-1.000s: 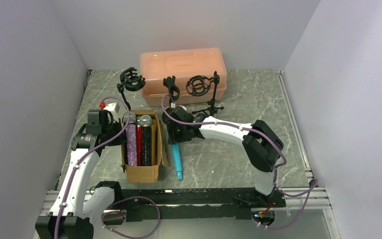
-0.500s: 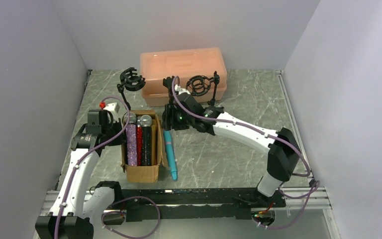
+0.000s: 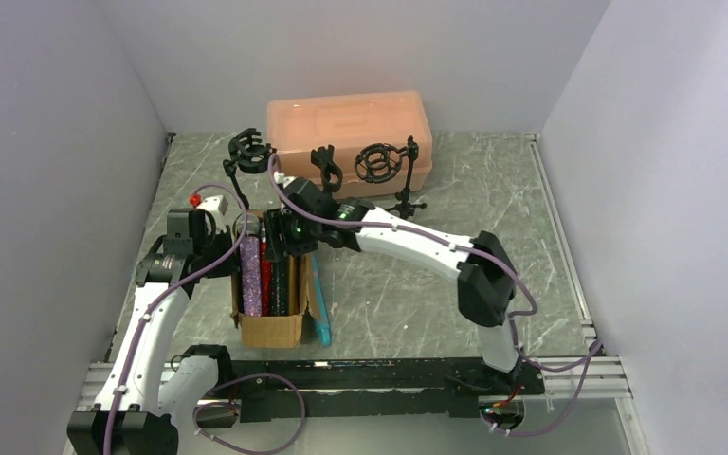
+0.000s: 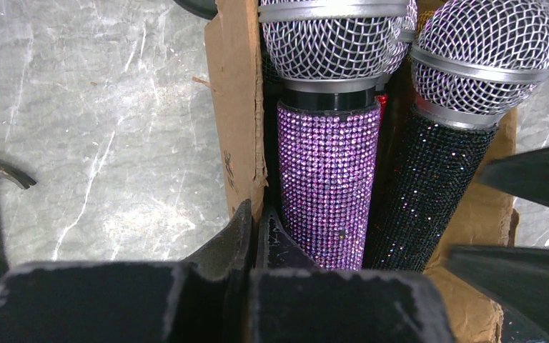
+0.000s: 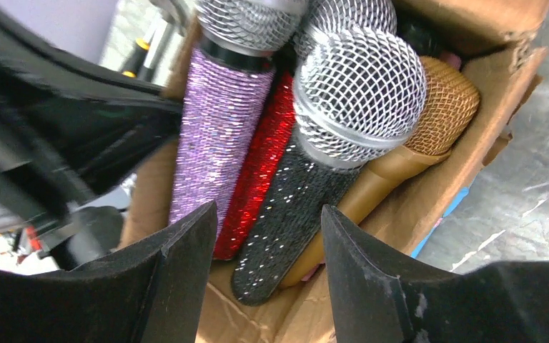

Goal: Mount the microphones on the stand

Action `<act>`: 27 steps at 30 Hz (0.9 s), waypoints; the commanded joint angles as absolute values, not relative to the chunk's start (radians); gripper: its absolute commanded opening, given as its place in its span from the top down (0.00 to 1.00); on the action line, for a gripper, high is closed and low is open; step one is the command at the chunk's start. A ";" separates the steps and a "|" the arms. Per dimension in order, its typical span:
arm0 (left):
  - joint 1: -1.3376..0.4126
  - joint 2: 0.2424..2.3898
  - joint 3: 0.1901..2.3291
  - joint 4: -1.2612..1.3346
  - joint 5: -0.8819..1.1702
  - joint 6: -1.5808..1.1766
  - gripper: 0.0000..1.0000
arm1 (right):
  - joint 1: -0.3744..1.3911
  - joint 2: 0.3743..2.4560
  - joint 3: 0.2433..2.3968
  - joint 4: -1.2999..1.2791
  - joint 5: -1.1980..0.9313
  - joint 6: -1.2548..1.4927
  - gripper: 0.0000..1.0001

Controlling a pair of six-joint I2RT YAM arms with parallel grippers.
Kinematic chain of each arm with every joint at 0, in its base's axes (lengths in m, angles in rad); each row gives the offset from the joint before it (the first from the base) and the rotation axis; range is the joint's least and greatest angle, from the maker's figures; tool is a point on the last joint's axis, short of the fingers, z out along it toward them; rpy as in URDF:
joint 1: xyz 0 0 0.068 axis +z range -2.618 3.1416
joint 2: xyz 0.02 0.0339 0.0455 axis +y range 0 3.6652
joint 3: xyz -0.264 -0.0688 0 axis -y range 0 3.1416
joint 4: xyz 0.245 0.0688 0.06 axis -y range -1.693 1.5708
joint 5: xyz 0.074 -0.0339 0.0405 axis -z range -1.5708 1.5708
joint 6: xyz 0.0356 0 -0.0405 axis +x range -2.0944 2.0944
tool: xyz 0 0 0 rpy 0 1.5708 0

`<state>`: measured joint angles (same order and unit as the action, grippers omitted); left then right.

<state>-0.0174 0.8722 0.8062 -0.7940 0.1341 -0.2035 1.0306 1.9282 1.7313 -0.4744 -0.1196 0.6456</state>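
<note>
A cardboard box (image 3: 270, 327) holds several microphones lying side by side: purple glitter (image 4: 325, 171), red glitter (image 5: 261, 171), black glitter (image 5: 293, 207) and gold (image 5: 443, 107). A teal microphone (image 3: 320, 305) lies on the table against the box's right side. Three black stands (image 3: 251, 152) (image 3: 325, 166) (image 3: 379, 163) rise behind the box, their clips bare. My left gripper (image 4: 256, 214) is shut on the box's left wall (image 4: 236, 107). Over the box hovers my right gripper (image 5: 268, 211), open, with the black microphone's tail below the gap and nothing held.
A peach plastic case (image 3: 346, 128) sits at the back behind the stands. Grey walls close in on both sides. The right arm (image 3: 417, 242) stretches across the middle of the table toward the box.
My right gripper has swung left from the middle stand to above the box, its jaws a little wider. The teal microphone has shifted left against the box. The left arm has stayed put.
</note>
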 commanded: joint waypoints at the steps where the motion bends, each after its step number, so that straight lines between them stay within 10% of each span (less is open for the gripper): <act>1: -0.020 0.851 0.844 -0.724 0.181 -0.204 1.00 | 1.032 1.984 1.843 -0.576 -0.148 0.593 0.42; 14: -0.020 0.848 0.847 -0.724 0.201 -0.192 1.00 | 1.060 2.140 1.974 -0.645 -0.079 0.539 0.52; 27: -0.020 0.847 0.847 -0.729 0.167 -0.182 1.00 | 1.013 1.758 1.829 -0.605 -0.091 0.499 0.72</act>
<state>-0.0166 0.8738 0.8062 -0.7986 0.1341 -0.1864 1.0508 1.9877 1.8885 -0.6422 -0.0864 0.5354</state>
